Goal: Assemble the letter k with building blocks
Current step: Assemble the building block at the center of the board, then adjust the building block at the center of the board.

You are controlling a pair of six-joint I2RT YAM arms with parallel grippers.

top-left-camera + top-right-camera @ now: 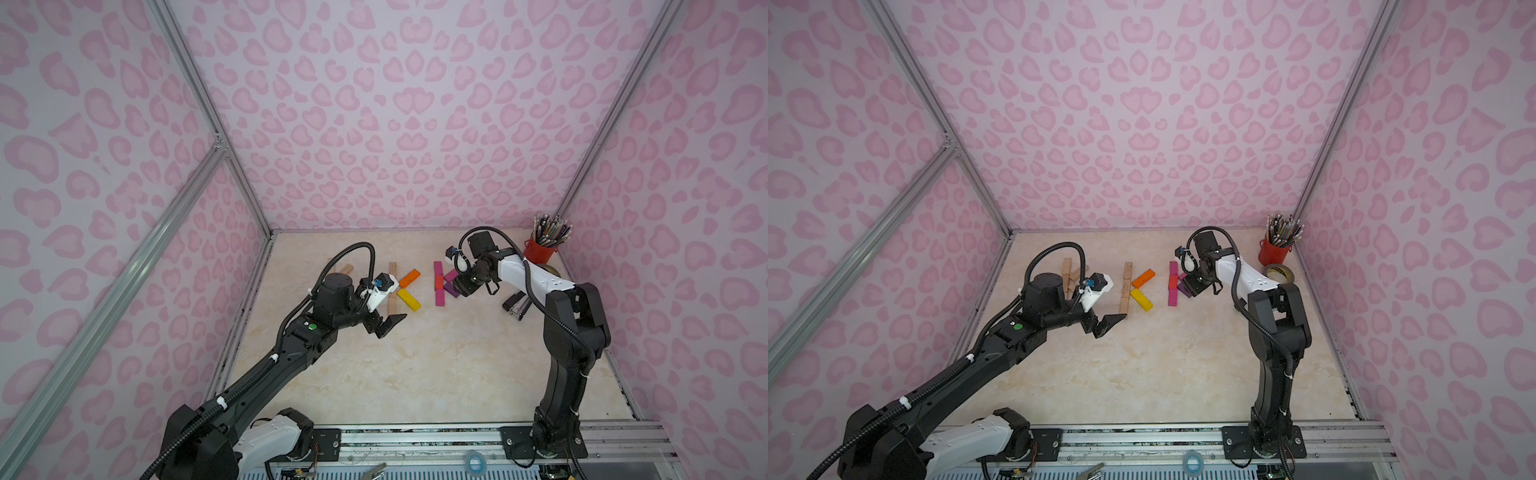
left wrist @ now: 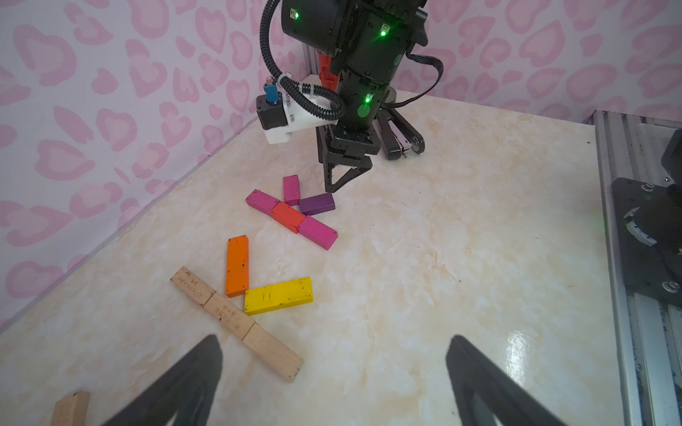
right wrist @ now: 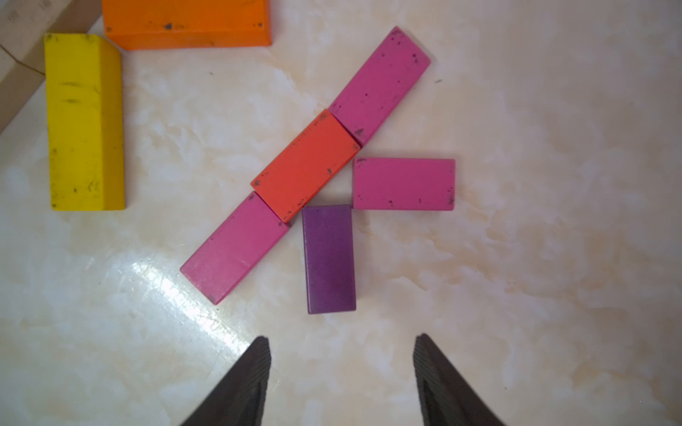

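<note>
Coloured k flat on the marble-look tabletop [image 1: 415,374], far half, right of centre in both top views. Stem of three blocks end to end: magenta end block [image 3: 380,85], red block [image 3: 306,164], second magenta end block [image 3: 234,247]. Two arms off the red one: magenta arm block [image 3: 404,183] and purple block [image 3: 328,258], at right angles to each other, near corners touching or very nearly so, purple end close against the red block's corner. Second k just to the left of it in the top views: stem of three plain wooden blocks [image 2: 228,313] in a line, orange block [image 2: 237,265] and yellow block [image 2: 278,300] as arms, inner ends meeting beside the middle wooden block. Spare wooden blocks [image 1: 1068,270] further left, partly hidden behind the left arm. Right gripper [image 3: 342,337] pointing down just off the purple block's free end, jaws spread apart, nothing between them, tips clear of the block; in the top views, covering part of the coloured k's arms. Left gripper [image 2: 334,337] well above the table just beside the near end of the wooden stem, jaws spread wide, empty. Further out on the right side: black stapler [image 1: 517,305], grey tape roll [image 1: 1278,272], red cup of pencils [image 1: 540,249] in the far right corner.
</note>
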